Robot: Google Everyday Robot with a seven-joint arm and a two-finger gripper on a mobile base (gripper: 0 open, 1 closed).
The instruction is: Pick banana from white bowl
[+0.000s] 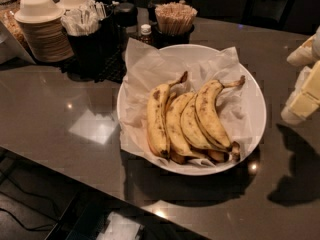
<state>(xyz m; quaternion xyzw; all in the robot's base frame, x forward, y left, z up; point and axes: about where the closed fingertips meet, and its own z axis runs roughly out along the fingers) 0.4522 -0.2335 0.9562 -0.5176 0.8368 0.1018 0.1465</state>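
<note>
The white bowl [252, 96] is wide and shallow, lined with crumpled white paper, and stands in the middle of the dark counter. Several ripe spotted bananas lie in it. The banana [156, 120] is the plump one at the left, apart from the others, its brownish stem pointing to the back right. Three slimmer bananas [202, 119] lie bunched to its right. My gripper [304, 86], cream-coloured, is at the right edge of the camera view. It hangs above the counter to the right of the bowl, away from the bananas, and holds nothing that I can see.
Stacked off-white disposable bowls [42, 26] stand at the back left. Behind the white bowl are a black holder with packets [87, 29], a small bottle [145, 33] and a cup of wooden stirrers [175, 19]. The counter's front edge runs diagonally at lower left.
</note>
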